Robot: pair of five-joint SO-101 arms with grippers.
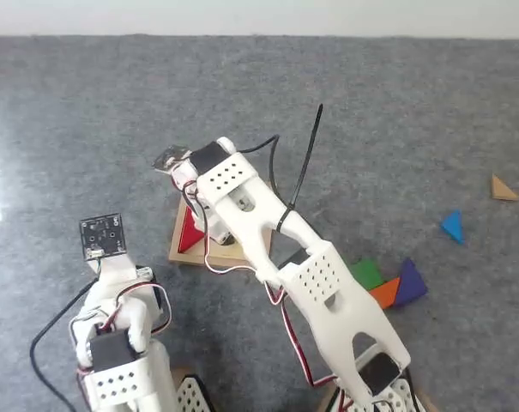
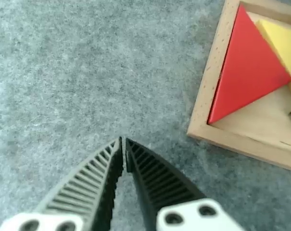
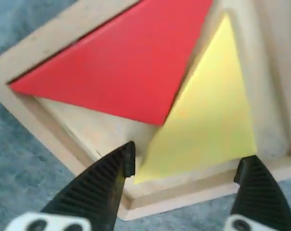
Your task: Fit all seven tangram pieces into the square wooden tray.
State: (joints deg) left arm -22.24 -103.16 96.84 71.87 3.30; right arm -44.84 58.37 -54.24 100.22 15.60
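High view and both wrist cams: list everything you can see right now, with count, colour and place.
wooden tray: 1, light wood, on the mat under the right arm's wrist
red triangle: 1, red, in the tray
yellow triangle: 1, yellow, in the tray beside the red one
green piece: 1, green, on the mat beside the right arm
orange piece: 1, orange, between green and purple
purple triangle: 1, purple, against the orange
blue triangle: 1, blue, alone on the mat
tan triangle: 1, tan, near the high view's right edge
mat: 1, grey
left gripper: shut, over bare mat beside the tray
right gripper: open, over the yellow triangle
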